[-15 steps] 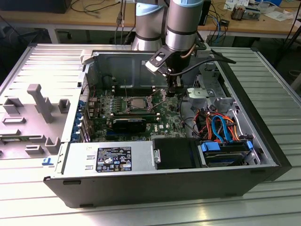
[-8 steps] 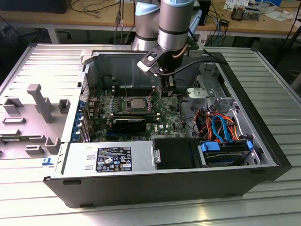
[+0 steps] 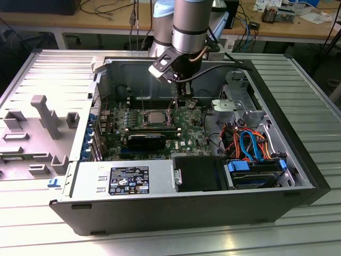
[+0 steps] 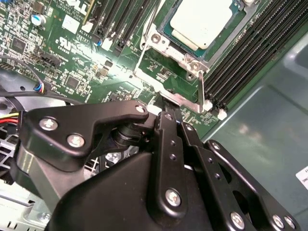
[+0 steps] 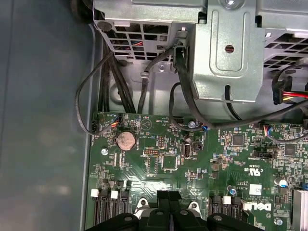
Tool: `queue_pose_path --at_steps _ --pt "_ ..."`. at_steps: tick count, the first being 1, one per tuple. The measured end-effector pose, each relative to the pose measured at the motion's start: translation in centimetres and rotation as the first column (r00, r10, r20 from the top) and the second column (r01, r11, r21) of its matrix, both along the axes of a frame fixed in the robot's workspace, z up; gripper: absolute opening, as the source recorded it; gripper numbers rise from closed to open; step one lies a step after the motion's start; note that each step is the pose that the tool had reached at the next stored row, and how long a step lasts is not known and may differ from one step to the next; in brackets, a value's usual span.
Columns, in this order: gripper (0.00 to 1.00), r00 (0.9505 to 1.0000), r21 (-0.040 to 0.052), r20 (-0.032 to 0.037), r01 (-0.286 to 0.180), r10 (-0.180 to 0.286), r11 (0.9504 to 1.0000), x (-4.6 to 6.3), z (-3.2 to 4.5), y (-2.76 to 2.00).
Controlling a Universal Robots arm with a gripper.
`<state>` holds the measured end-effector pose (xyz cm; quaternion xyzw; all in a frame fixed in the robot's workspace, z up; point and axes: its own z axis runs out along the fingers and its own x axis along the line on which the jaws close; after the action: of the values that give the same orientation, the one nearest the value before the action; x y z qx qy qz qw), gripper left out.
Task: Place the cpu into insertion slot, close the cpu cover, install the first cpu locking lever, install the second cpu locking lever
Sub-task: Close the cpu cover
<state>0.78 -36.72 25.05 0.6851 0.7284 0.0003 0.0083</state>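
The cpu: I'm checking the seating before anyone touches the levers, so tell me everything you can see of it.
The cpu is a flat square chip with a dull silver-grey metal top and rounded corners. It lies flat in the insertion slot, with silver metal framing its edges, on the green board between rows of black memory slots. Nothing rests on its top. The gripper is off to one side, apart from it.

This is looking like a robotics lab: a robot arm [image 3: 189, 26] is hanging at upper centre over an opened computer case [image 3: 160, 210], and cable-strewn wooden benches [image 3: 64, 21] are running along the top edge.
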Motion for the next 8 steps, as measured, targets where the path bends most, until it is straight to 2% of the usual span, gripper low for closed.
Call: queue_pose_path --at_steps 8 --pt "0.11 1.0000 0.0009 0.0000 0.000 0.000 1.0000 -0.29 0.00 0.00"
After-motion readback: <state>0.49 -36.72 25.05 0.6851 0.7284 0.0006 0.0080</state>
